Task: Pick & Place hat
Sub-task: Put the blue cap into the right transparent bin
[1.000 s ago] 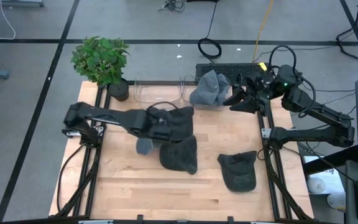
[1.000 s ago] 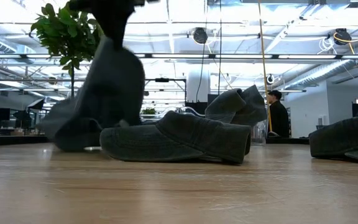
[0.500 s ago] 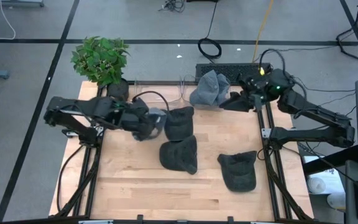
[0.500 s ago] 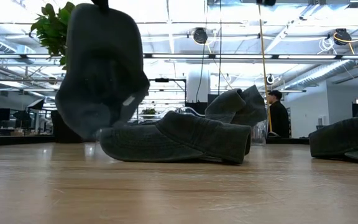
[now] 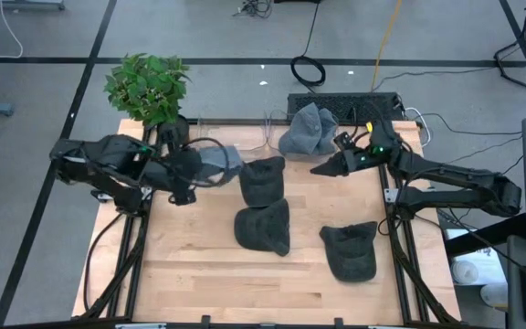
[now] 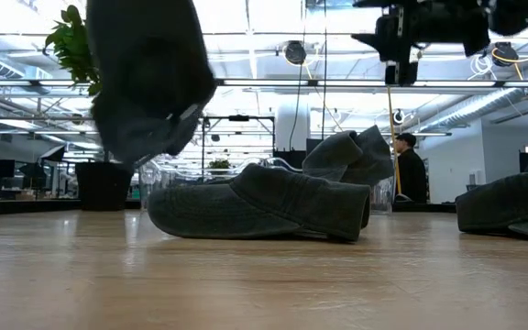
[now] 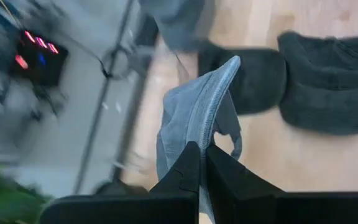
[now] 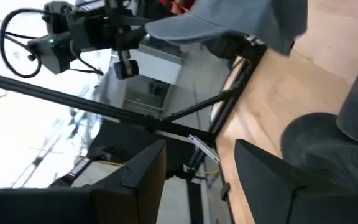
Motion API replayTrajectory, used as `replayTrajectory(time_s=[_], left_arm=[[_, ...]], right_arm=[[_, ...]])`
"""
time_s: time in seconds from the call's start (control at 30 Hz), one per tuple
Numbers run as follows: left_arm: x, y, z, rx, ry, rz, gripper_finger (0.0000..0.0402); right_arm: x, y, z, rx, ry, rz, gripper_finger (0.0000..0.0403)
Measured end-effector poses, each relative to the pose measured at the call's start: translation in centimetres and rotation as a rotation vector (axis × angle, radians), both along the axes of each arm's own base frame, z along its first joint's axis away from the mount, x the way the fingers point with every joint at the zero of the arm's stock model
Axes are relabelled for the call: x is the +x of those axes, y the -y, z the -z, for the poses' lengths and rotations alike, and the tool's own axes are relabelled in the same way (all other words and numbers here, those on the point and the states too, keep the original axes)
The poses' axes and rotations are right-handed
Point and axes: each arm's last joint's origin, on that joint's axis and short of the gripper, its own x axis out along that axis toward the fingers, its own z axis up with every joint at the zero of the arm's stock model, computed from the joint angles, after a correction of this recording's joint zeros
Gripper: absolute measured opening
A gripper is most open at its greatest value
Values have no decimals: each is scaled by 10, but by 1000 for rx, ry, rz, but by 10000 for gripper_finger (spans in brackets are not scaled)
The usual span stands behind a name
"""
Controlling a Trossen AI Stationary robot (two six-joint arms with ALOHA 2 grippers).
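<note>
High: left gripper (image 5: 193, 174) carries pale grey-blue cloth hat (image 5: 219, 161) near clear plastic bin (image 5: 236, 133); right gripper (image 5: 322, 168) over table's far right | Low: hat aloft | Left wrist: fingers pinched tight on brim | Right wrist: fingers (image 8: 143, 176) spread, empty | Advice: centre over bin before release.

We list around the middle cap (image 5: 263, 226): another cap (image 5: 262, 180) just behind it, a third cap (image 5: 351, 250) to its right, potted plant (image 5: 149, 91) at the table's (image 5: 190, 274) far-left corner.

We note the left gripper (image 5: 199, 168) carrying a hat (image 5: 221, 160) left of the rear cap.
</note>
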Motion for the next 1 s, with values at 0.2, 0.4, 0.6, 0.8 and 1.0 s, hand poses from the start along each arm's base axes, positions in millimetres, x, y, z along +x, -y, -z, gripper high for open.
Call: replayTrajectory(time_s=[0.2, 0.4, 0.6, 0.8, 1.0], left_arm=[[-9, 8, -28, 250, 23, 170, 8], [-13, 14, -43, 550, -70, 351, 8], [-12, 20, -44, 747, -250, 572, 8], [-1, 24, -49, 904, -314, 711, 8], [4, 27, -57, 1019, -336, 795, 8]], right_arm=[[-6, 0, 20, 95, 150, 88, 183], [-8, 0, 16, 88, 220, 110, 183], [-7, 1, 15, 89, 226, 158, 183], [-3, 6, -22, -39, 305, 178, 180], [6, 19, -88, -175, 279, 179, 151]])
